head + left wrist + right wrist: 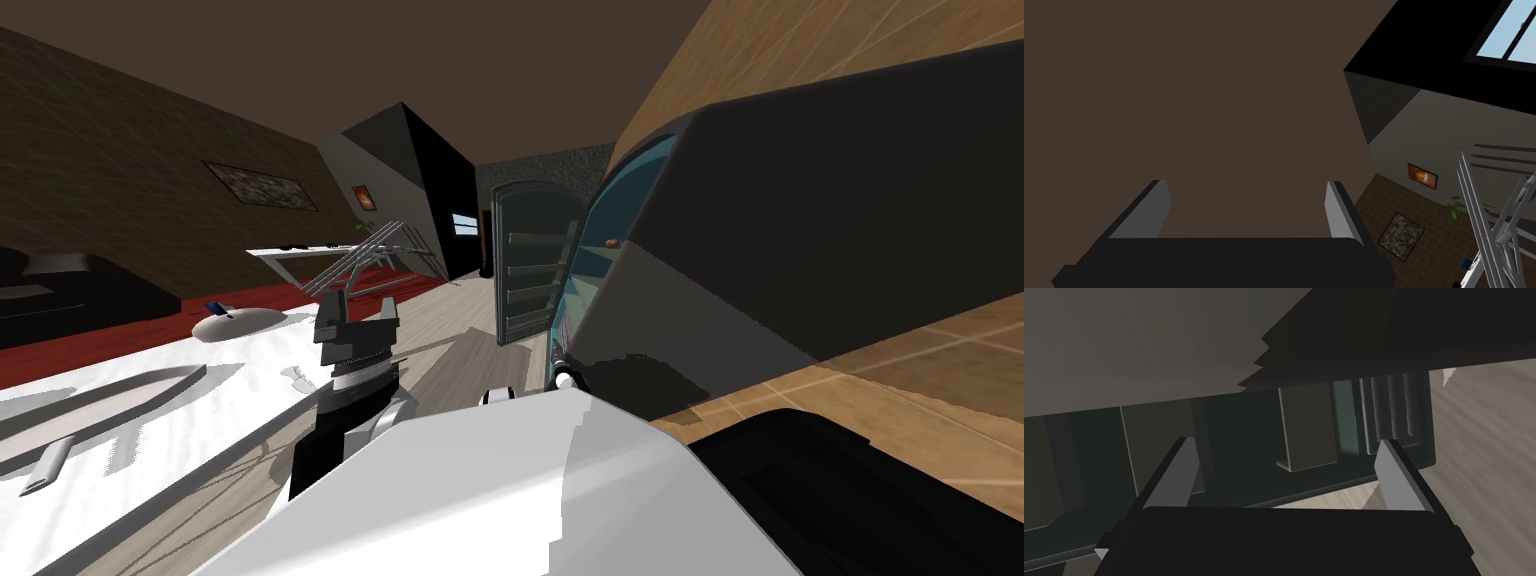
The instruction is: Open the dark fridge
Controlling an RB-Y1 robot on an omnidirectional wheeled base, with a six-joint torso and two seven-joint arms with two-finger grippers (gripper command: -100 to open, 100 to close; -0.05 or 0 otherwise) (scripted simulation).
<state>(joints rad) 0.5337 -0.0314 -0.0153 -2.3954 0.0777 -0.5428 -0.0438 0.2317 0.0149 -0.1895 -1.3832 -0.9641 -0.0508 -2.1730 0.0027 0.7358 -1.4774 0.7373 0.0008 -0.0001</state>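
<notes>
The dark fridge (800,220) stands close on my right, its door (530,260) swung wide and showing its inner shelf racks. Its teal-lit inside (600,250) holds a small orange item (611,242). My right gripper (1286,473) is open and holds nothing; it points at the door's inner side with its shelf bins (1309,428), low near the door's bottom edge. My left gripper (357,318) is raised in front of my chest, away from the fridge. Its fingers (1344,210) stand open and empty.
A white surface (150,390) with grey shapes spreads on my left, with a red rug (120,330) and a dark sofa (60,290) beyond. A white table (290,255) stands further back. A black low block (850,490) lies at my right, below the fridge. Pale wood floor (1484,428) runs past the door.
</notes>
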